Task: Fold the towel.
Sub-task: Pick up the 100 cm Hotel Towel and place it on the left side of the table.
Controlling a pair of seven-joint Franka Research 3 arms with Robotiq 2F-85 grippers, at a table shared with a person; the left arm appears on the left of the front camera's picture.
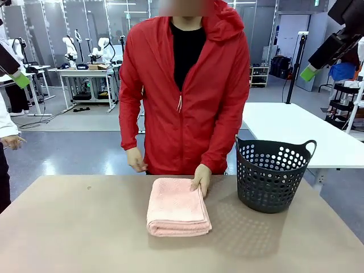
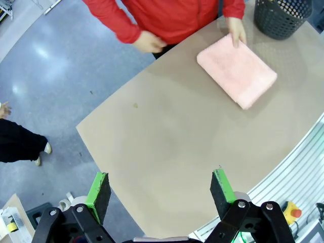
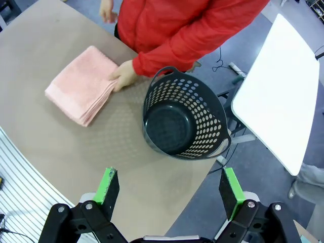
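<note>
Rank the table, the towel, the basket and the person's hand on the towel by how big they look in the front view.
1. table, spanning the picture's width
2. basket, standing taller
3. folded towel, lying flat
4. hand, resting on the towel's far corner, clearly smallest

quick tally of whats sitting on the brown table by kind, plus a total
towel: 1 (pink, folded, a person's hand resting on its far corner)
basket: 1 (dark, perforated, empty, to the robot's right of the towel)
total: 2
</note>
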